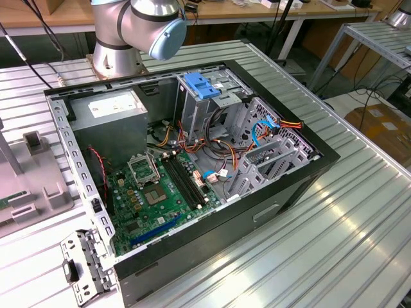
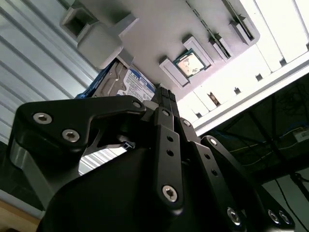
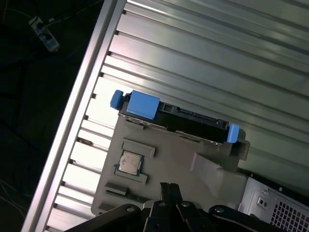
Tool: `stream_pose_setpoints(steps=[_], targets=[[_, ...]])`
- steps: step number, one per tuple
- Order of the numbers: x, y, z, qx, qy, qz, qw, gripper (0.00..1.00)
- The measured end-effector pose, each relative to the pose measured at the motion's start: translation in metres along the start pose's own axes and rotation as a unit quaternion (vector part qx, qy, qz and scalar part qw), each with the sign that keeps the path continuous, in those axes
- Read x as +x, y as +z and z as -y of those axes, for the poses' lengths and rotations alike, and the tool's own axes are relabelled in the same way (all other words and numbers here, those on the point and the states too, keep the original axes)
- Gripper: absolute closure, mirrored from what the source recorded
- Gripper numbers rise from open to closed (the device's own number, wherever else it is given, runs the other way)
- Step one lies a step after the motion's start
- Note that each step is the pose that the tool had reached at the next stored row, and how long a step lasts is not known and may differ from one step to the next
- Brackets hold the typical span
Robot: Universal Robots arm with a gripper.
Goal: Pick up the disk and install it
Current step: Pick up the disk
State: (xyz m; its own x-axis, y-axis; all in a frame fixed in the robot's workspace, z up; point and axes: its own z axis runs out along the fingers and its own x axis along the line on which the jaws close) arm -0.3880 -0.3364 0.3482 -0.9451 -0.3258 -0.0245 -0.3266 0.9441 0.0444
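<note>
The end effector (image 3: 169, 186) hangs above the grey holder (image 3: 183, 164), its two black fingers pressed together with nothing between them. In the second wrist view the fingertips (image 2: 165, 92) meet in one narrow line.

There's the disk (image 3: 193, 121), seated along the holder's edge, apart from the fingers. The first wrist view shows its dark edge, with the blue carrier frame (image 3: 143, 105) showing at both ends. In the second wrist view its silver face and white-and-blue label (image 2: 133, 82) peek out just past the black linkage. A small square processor chip (image 3: 129, 162) lies in its own pocket of the same holder, near the disk.

The holder rests on the ribbed metal table (image 3: 203, 58). Over in the exterior view, the open computer case (image 1: 289, 186) lies on that table with its green motherboard (image 1: 154, 192) exposed. The grey power-supply box (image 1: 109, 112) is in the corner by the arm's base (image 1: 115, 61), and a blue latch (image 1: 200, 85) tops the metal drive cage (image 1: 218, 106).
</note>
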Motion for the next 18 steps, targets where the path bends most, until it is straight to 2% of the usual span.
stream_pose_setpoints(steps=[11, 18], targets=[[0.0000, 0.0000, 0.0000, -0.0009, -0.036, -0.0016, 0.99936, 0.89], [0.0000, 0.0000, 0.0000, -0.0014, -0.060, -0.0027, 0.99820, 0.89]])
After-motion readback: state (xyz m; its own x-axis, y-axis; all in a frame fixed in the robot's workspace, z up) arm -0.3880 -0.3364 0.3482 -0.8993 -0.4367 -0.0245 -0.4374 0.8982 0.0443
